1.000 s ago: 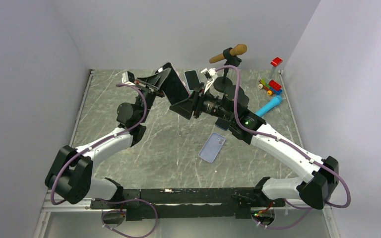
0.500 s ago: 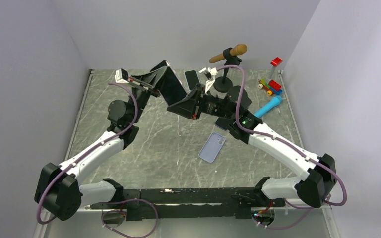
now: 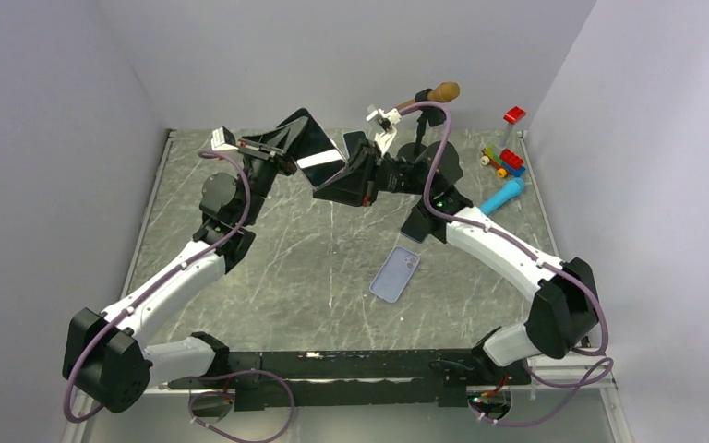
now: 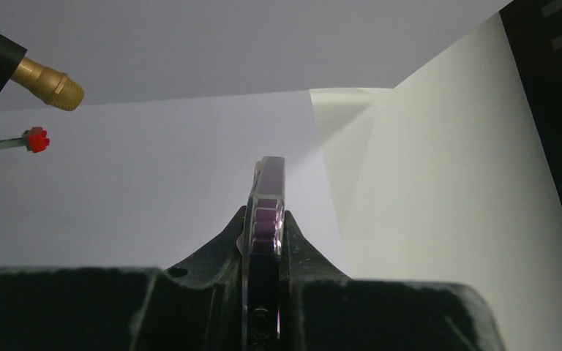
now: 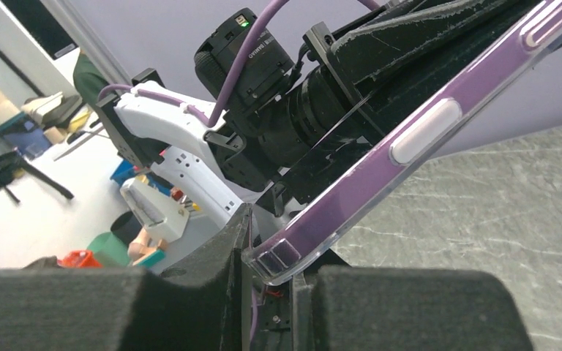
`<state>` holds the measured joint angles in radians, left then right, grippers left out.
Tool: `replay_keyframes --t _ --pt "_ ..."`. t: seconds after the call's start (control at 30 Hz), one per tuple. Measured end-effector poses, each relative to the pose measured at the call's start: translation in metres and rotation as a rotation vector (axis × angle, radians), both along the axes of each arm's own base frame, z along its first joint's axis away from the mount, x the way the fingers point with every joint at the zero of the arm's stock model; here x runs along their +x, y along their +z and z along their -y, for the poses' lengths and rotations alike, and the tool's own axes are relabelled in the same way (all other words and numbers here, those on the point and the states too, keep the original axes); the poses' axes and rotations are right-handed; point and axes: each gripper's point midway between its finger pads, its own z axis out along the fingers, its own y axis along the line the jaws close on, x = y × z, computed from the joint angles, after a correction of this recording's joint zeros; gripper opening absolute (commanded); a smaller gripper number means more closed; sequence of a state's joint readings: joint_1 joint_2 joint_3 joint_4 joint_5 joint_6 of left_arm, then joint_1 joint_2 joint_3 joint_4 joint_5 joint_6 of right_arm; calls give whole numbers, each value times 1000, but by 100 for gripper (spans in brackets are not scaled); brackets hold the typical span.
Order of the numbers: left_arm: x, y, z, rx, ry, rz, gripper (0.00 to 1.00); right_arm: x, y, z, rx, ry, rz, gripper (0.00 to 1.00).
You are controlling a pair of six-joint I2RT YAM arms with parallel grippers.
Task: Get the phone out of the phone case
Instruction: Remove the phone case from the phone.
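A phone in a clear, purple-edged phone case (image 3: 318, 155) hangs tilted in the air above the back of the table, held between both arms. My left gripper (image 3: 288, 153) is shut on its upper end. In the left wrist view the cased phone (image 4: 271, 183) stands edge-on, clamped between the left gripper's (image 4: 265, 223) two fingers. My right gripper (image 3: 343, 183) is shut on the lower corner. In the right wrist view the phone case (image 5: 410, 146) runs up to the right, and its clear corner sits between the right gripper's (image 5: 272, 256) fingers.
A lavender phone-shaped item (image 3: 395, 274) lies flat mid-table. A dark phone (image 3: 356, 143) lies at the back, and a dark flat item (image 3: 413, 231) lies under the right arm. A microphone on a stand (image 3: 436, 94), a blue cylinder (image 3: 501, 197) and toy bricks (image 3: 511, 159) are at back right.
My right gripper has closed on the case's lower corner. Both grippers have risen slightly with the phone.
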<state>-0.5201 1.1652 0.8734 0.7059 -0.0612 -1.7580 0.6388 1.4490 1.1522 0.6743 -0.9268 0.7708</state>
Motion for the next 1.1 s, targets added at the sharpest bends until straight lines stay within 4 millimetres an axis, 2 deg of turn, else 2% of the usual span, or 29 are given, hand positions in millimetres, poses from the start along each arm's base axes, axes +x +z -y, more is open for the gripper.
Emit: replay_keyframes --t 0.2,0.6,0.83,0.97,1.1 --pt "-2 11 -7 -31 17 2 0 -1 11 -4 4 58 60 0" --pt "-1 3 0 25 3 -2 0 -2 -5 0 32 73 45 0" --pt "-7 5 7 23 -27 11 0 -11 -1 4 53 124 23 0" --pt "-25 28 12 -57 -103 70 0 -12 -12 2 38 212 -15 0" --pt "-33 33 16 -65 -133 94 0 -12 -18 1 17 286 -23 0"
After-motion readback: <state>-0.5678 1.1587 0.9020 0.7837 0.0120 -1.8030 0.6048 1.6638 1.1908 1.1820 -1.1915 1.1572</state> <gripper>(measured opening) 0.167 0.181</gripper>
